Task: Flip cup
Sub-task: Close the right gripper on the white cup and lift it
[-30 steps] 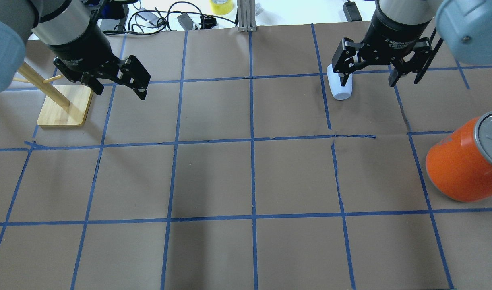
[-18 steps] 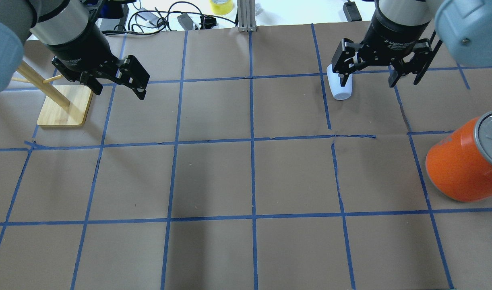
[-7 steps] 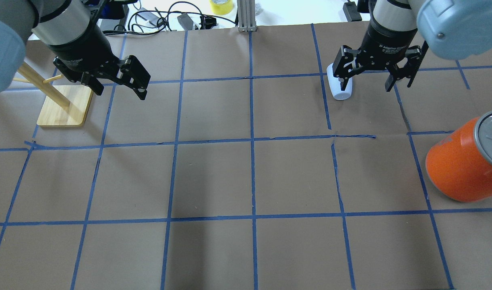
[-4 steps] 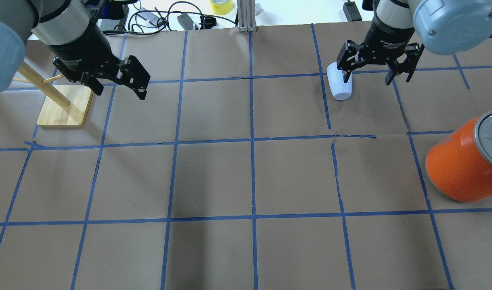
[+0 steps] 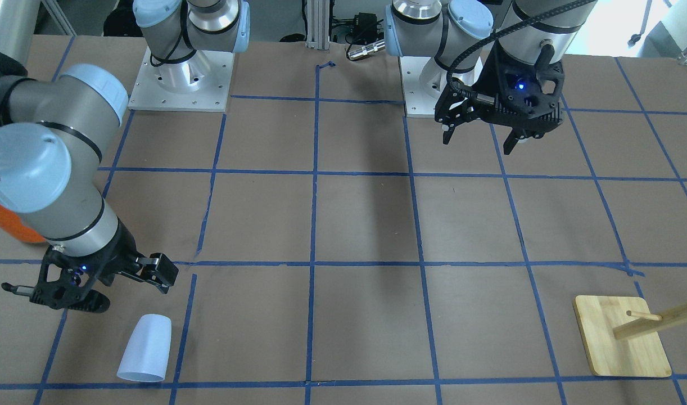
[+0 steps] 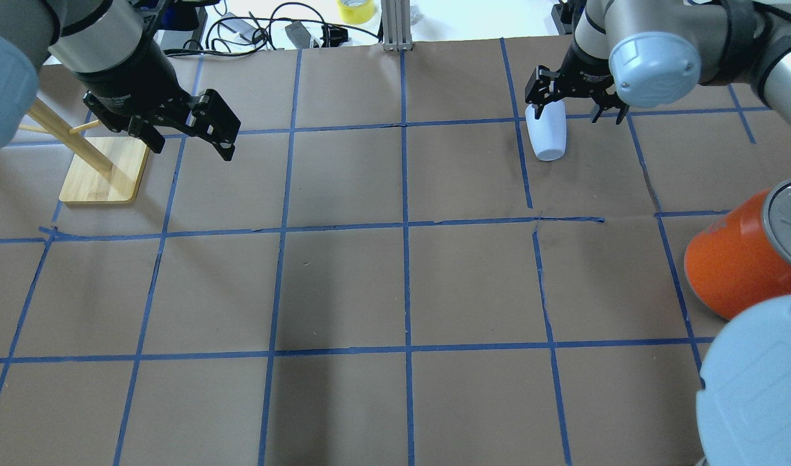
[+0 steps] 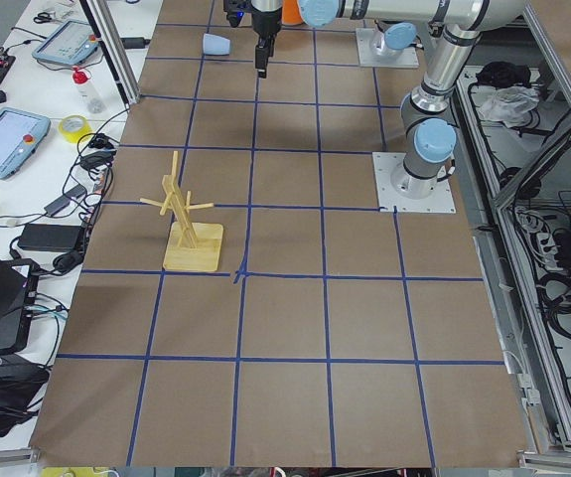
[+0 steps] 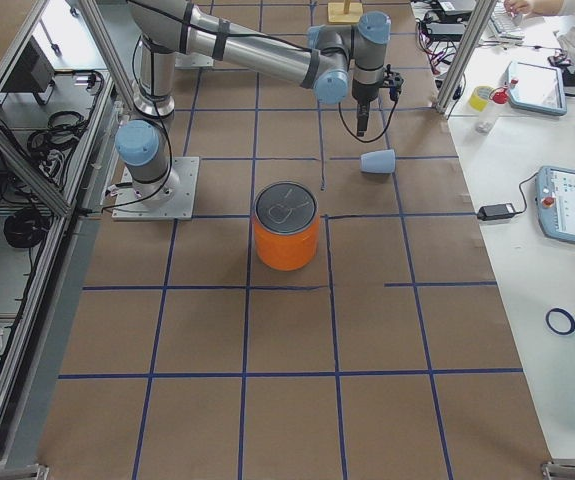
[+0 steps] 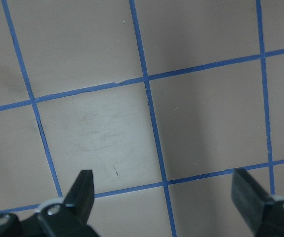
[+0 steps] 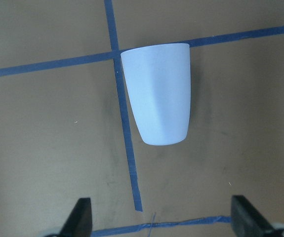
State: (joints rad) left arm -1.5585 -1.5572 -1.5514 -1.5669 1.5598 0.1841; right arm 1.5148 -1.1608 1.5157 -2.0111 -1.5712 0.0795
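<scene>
Exterior front-facing showed the cup lying on its side on the brown paper, close to the operators' edge. Its wide mouth faced that edge and its narrow base faced the robot. The right gripper hung just robot-side of the base, jaws spread wide and holding nothing.

Overhead exterior put the left gripper well across the table by the wooden stand, likewise wide open and empty, so the right arm was plainly the nearer.

Exterior right showed the cup well apart from the orange can.

Left wrist-mounted showed only taped paper between parted fingers.

Right wrist-mounted gave the relation that mattered. The cup lay ahead of the fingertips, not between them, base end nearest. Its long axis ran square to the line along which the jaws would close. In my judgement the gripper had to travel forward along that axis and come down before it could close across the cup's wall.
</scene>
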